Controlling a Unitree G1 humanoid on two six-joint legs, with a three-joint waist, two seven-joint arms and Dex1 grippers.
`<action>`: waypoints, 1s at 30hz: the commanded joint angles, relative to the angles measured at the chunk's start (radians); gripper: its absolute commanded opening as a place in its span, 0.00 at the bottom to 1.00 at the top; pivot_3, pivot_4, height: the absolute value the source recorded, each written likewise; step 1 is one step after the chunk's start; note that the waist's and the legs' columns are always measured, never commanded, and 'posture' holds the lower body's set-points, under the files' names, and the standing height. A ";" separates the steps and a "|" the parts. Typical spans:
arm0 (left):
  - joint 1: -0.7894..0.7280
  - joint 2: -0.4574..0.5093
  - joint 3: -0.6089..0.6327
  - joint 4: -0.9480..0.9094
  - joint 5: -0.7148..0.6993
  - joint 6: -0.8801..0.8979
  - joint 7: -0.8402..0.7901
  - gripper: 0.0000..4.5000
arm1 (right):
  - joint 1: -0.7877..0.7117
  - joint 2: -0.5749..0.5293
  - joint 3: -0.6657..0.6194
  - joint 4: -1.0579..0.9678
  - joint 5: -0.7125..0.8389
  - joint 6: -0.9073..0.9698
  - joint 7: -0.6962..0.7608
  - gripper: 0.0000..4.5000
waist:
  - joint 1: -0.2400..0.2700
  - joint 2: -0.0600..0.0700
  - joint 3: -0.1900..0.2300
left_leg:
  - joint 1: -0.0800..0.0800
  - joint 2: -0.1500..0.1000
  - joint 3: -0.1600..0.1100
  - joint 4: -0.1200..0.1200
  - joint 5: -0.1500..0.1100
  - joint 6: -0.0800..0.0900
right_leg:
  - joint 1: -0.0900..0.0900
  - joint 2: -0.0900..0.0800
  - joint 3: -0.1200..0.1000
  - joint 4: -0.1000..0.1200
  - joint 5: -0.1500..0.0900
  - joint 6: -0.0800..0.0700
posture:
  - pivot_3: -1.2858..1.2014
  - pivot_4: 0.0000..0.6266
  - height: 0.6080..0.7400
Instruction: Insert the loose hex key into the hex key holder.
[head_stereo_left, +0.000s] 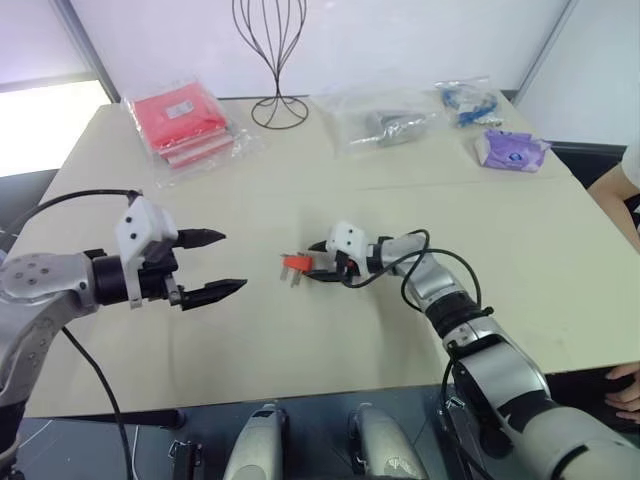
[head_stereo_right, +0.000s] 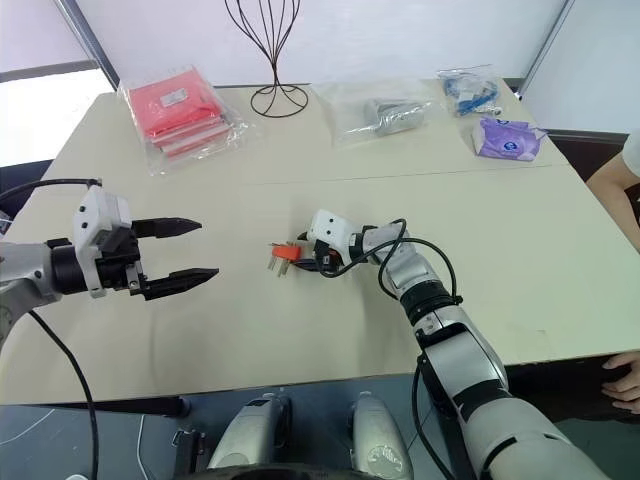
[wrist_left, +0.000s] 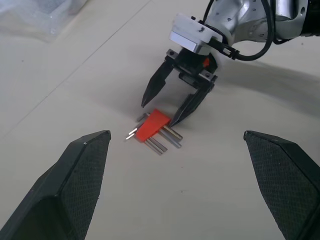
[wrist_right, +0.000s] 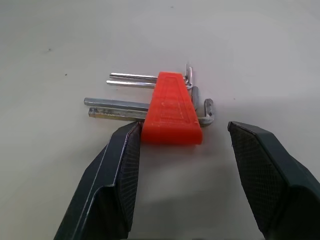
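**Right gripper at the hex key holder**

The hex key holder (wrist_right: 171, 108) lies flat on the tabletop (head_stereo_left: 300, 350) near its centre, grey keys through it. The right gripper (wrist_left: 162, 106) sits at its 3 o'clock, fingers (wrist_right: 120, 165) spread, 1 touching the block. The left gripper (head_stereo_left: 214, 264) hovers at 9 o'clock, well apart, fingers spread wide.

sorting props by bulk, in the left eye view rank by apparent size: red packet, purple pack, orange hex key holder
1. red plastic-wrapped packet, largest by far.
2. purple pack, clearly smaller.
3. orange hex key holder, smallest, even though it lies nearer the camera than the other two.
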 joint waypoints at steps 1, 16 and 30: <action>-0.006 -0.003 -0.004 -0.001 0.006 -0.023 -0.005 1.00 | 0.049 -0.022 0.007 -0.014 -0.026 0.086 -0.029 0.63 | 0.000 0.000 0.000 | 0.000 0.000 0.000 0.000 0.000 0.000 | 0.000 0.000 0.000 0.000 0.000 0.000 | 0.52 0.24 1.00; -0.016 -0.005 -0.012 0.015 0.016 -0.030 -0.003 1.00 | 0.079 -0.027 0.040 -0.052 -0.046 0.067 -0.044 0.22 | -0.002 0.000 0.000 | 0.000 0.000 0.000 0.000 0.000 0.000 | 0.000 0.000 0.000 0.000 0.000 0.000 | 0.52 0.24 1.00; -0.205 -0.085 -0.122 0.167 0.018 -0.039 -0.045 1.00 | 0.051 -0.238 0.064 -0.325 -0.383 -0.475 -0.482 0.22 | 0.020 -0.001 0.001 | -0.004 -0.001 0.001 0.000 0.001 -0.002 | -0.005 0.000 0.000 -0.001 0.000 0.000 | 0.52 0.24 1.00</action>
